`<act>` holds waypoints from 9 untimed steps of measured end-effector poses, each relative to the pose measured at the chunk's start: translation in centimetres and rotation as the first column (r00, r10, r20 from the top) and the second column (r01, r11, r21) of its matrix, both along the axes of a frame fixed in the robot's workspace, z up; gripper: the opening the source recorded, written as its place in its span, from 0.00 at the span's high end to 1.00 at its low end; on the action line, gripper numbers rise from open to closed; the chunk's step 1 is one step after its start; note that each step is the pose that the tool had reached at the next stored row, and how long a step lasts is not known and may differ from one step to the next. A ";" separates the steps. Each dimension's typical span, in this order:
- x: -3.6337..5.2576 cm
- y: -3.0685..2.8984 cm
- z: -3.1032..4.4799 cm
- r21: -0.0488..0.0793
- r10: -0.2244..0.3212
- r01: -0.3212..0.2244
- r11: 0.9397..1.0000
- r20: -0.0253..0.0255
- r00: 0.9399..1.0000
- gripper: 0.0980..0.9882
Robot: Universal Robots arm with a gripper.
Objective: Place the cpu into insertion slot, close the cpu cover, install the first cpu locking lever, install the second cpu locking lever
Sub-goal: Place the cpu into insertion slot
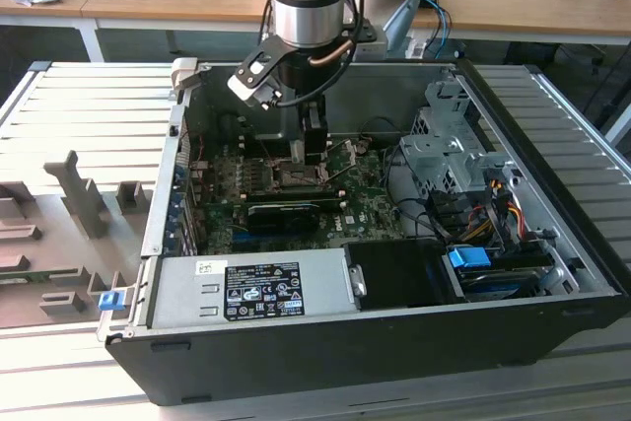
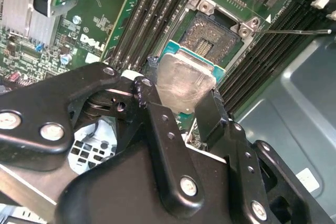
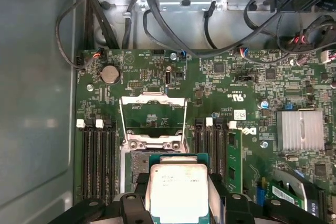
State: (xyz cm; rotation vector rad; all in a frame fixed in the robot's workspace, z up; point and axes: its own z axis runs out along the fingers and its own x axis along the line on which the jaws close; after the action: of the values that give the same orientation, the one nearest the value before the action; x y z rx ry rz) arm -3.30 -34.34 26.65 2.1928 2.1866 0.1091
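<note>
My gripper (image 2: 184, 92) is shut on the cpu (image 2: 186, 78), a pale silver square chip with a green rim, clamped by its two opposite edges. In the first wrist view the cpu (image 3: 178, 184) hangs just off the insertion slot (image 3: 137, 160), covering part of it. The slot (image 2: 214, 36) is a dark square socket with a silver rim on the green board. I cannot tell whether the chip touches it. The cpu cover (image 3: 153, 99) stands swung open beyond the slot. A thin lever wire (image 2: 294, 31) sticks out beside the socket. In the exterior view the gripper (image 1: 308, 150) is low inside the case over the slot (image 1: 296, 177).
Long black memory slots (image 3: 97, 156) flank the socket on both sides. A finned heat sink (image 3: 300, 129) and a long black card (image 1: 291, 212) sit on the board. Cables (image 3: 157, 24) and the drive cage (image 1: 444, 150) crowd one end; the power supply (image 1: 246, 288) fills the case front.
</note>
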 end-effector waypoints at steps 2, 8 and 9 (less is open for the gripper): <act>0.00 0.00 -0.45 0.000 0.000 0.000 1.000 0.000 1.000 0.52; 0.00 0.01 -1.67 0.000 0.000 0.000 1.000 0.000 1.000 0.52; 0.00 0.07 -1.95 0.000 0.000 0.000 1.000 0.000 1.000 0.52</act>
State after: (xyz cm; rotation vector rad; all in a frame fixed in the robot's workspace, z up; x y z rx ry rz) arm -3.30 -34.27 24.70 2.1928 2.1864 0.1096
